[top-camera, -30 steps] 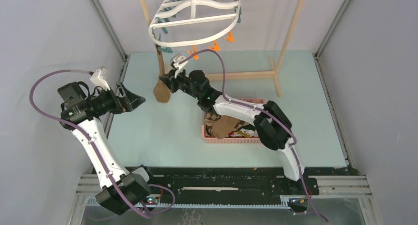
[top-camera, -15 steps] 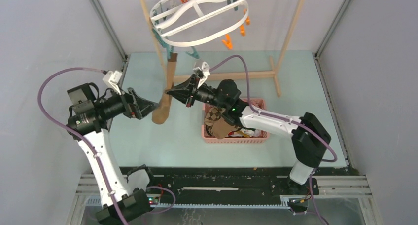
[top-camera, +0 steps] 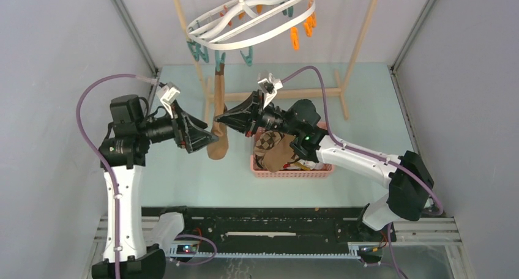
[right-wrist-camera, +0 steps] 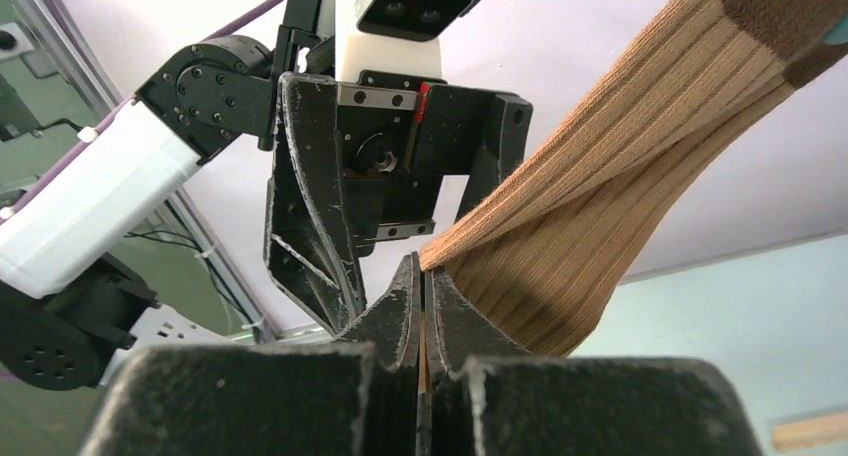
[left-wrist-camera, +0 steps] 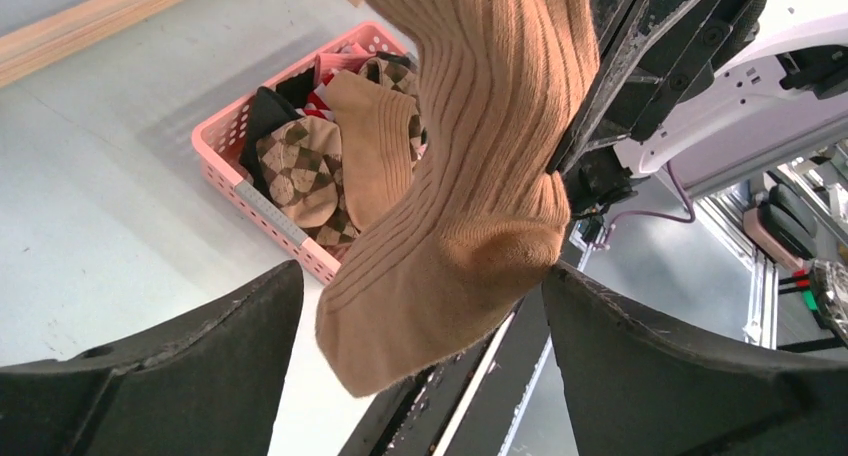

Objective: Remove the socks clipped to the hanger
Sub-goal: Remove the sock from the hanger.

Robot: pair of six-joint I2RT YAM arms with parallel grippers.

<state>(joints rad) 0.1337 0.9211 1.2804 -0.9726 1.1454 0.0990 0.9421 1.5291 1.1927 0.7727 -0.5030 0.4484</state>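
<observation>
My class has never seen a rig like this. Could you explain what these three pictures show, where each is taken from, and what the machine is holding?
The machine is two robot arms, the left arm and the right arm, bolted at the near edge of a table. One picture looks down from above and behind them. The other two come from small cameras on each wrist.

A white oval hanger hangs from a wooden rack, and a tan sock hangs from one of its clips. The right gripper is shut, pinching that sock's edge. The left gripper is open, with a finger on either side of the sock's foot, not squeezing it.

On the table sits a pink basket holding other socks, argyle and tan among them.
</observation>
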